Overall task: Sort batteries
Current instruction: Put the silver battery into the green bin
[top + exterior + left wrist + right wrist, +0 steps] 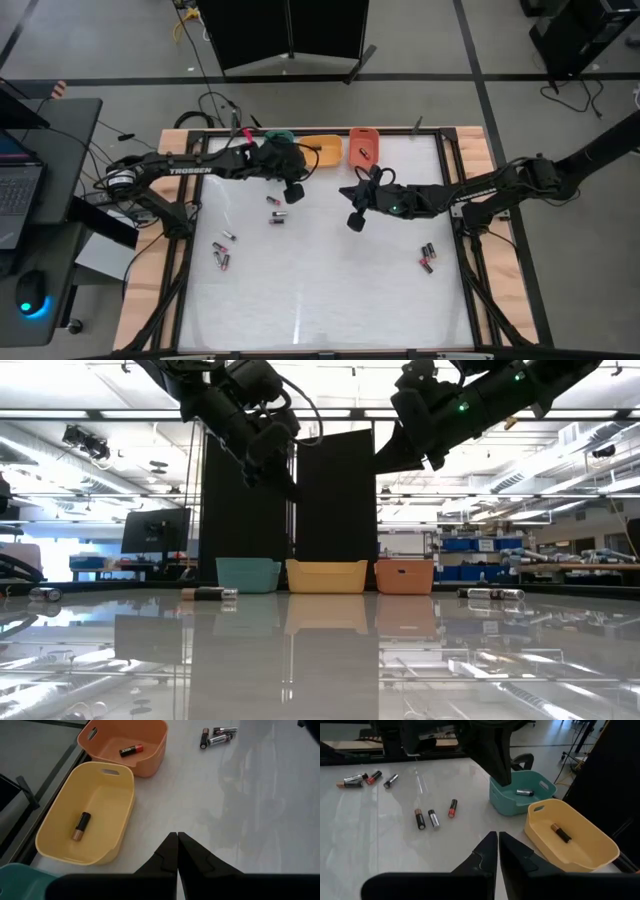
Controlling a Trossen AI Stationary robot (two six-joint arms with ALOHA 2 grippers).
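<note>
The batteries point(277, 208) lay loose on the counter point(320, 290), with one already in each tray, sorted by type, I judge. Both the left end effector point(294, 193) and the right end effector point(354, 221) hung pressed together, empty. The wrist views showed the trays' contents.

Teal tray point(516, 800), yellow tray point(580, 840) and orange tray point(150, 750) along the white table's point(320, 290) far edge.

teal tray point(520, 800): one battery point(524, 792) | yellow tray point(580, 851): one (dark) | table: loose batteries point(434, 818)
</note>
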